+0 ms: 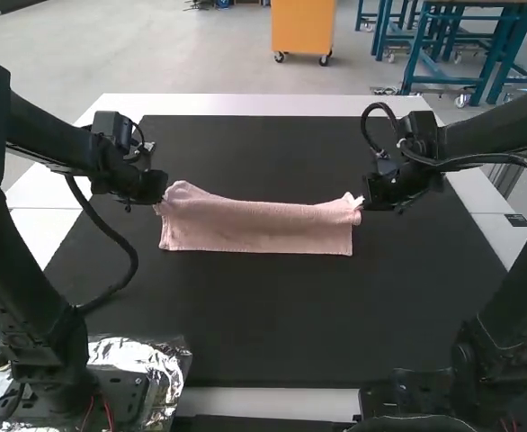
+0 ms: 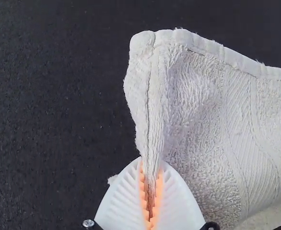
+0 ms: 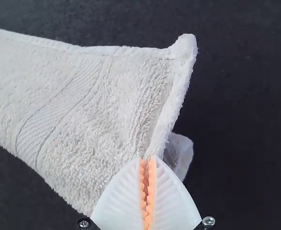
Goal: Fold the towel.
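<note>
In the high view, the towel (image 1: 259, 228) stretches left to right over the black mat (image 1: 272, 315), between the left gripper (image 1: 158, 200) and right gripper (image 1: 369, 202). In the left wrist view, one end is clamped; in the right wrist view, the opposite end is pinched.

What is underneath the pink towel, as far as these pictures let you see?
The black mat shows in front of and behind the towel. Whatever is directly beneath is covered by cloth.

Black jointed arms (image 1: 16, 279), thick looping black cables (image 1: 135, 261), thin red wires (image 1: 109, 415), silvery screws (image 2: 88, 223)
</note>
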